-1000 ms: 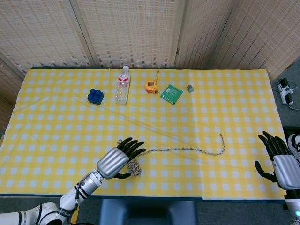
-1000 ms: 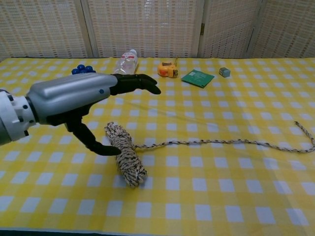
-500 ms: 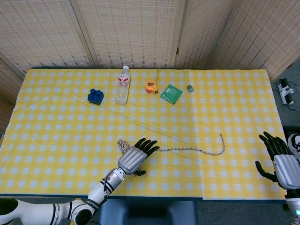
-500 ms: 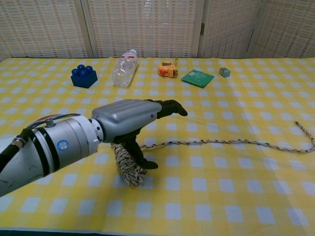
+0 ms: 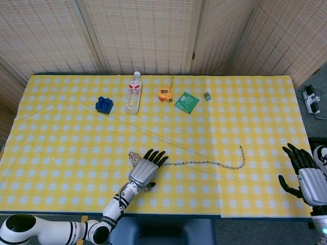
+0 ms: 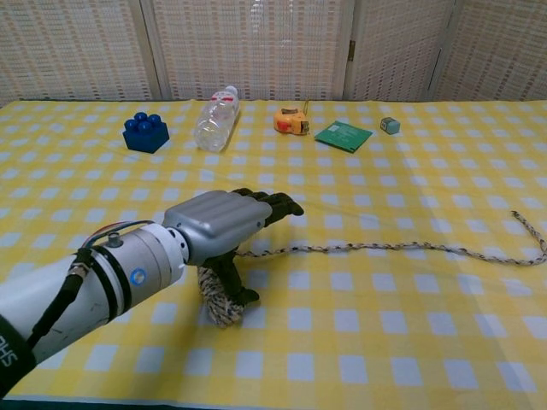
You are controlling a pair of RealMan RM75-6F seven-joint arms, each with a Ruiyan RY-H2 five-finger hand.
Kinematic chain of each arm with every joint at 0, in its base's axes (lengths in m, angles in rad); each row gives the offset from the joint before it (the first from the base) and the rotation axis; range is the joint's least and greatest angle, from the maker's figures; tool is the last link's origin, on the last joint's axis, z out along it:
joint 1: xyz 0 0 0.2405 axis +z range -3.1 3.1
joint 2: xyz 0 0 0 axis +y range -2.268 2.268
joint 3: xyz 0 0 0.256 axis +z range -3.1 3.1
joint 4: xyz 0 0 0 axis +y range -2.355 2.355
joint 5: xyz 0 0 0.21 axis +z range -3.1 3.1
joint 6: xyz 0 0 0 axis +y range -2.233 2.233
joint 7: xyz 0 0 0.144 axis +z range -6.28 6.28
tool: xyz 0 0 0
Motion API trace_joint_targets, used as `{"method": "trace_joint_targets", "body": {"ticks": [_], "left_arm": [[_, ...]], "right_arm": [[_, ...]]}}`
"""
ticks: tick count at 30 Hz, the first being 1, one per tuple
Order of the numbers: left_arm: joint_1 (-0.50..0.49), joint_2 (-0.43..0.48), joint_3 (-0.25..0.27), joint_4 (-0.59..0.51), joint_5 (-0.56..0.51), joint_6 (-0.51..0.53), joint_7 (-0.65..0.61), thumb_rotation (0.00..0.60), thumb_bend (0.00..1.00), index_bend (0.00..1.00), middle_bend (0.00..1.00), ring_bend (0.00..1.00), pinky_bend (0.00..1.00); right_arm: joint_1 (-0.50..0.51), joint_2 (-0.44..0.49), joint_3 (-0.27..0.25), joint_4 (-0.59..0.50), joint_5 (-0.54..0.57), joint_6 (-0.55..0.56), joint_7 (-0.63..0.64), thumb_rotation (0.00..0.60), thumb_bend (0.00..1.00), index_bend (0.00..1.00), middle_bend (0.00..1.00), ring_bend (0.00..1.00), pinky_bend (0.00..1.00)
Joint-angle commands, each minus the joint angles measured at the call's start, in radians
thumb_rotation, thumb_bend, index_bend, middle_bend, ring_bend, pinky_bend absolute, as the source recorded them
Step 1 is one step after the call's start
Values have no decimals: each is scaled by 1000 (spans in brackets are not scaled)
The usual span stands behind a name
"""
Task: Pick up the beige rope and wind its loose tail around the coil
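Note:
The beige rope's coil lies near the table's front edge, mostly covered by my left hand. In the head view only the coil's two ends show beside the left hand. The fingers stretch out past the coil and the thumb hooks down along its right side; they are not closed around it. The loose tail runs right across the cloth and ends in a small upward curl. My right hand hangs open with fingers apart past the table's right edge, far from the rope.
Along the back of the yellow checked table stand a blue brick, a lying plastic bottle, an orange tape measure, a green card and a small grey cube.
My left hand has swung right and come down onto the coil, which it now covers. The right hand and the rope's tail have stayed put.

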Motion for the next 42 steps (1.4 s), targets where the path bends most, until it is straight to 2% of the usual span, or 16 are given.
{"method": "trace_joint_targets", "body": {"ticks": [1,8,15,19,23,26,28,32,38,42], "left_arm": [[6,41,27,-30,-52,45,75,600,224,15,0,0,0],[40,106,49,-44,-57,123,86,600,224,0,0,0,0],[59,159,57,-26,-120,125,84,600,224,0,0,0,0],[67,169,44,5,-134,122,40,600,224,9,0,0,0],[81,194,33,-7,-129,87,-56,600,226,118,17,15,0],[97,201,40,-14,-69,81,-145,600,231,233,119,107,40],[106,200,47,-14,-27,84,-195,600,232,303,186,185,103],[112,193,56,-2,17,84,-241,600,233,352,240,243,168],[108,184,53,10,0,71,-235,600,237,402,322,317,272],[108,175,50,20,-8,67,-240,600,246,423,337,336,287]], "right_arm": [[0,-1,0,0,-2,1,1,600,453,37,44,68,0],[2,-2,-1,-1,-9,2,-1,600,453,37,44,67,0],[0,-1,-2,-4,-13,9,-2,600,453,37,44,67,0],[0,-2,-3,-6,-18,11,-4,600,453,37,43,67,0],[0,-1,-3,-9,-20,14,-7,600,452,37,43,67,0],[0,-2,-5,-9,-19,12,-7,600,453,37,44,67,0],[0,-2,-5,-8,-18,10,-7,600,453,37,44,68,0],[1,-2,-4,-6,-18,10,-5,600,453,37,44,68,0],[0,-3,-4,-2,-15,10,0,600,453,37,44,68,0],[1,-6,-5,3,-14,7,4,600,452,37,43,68,0]]}}
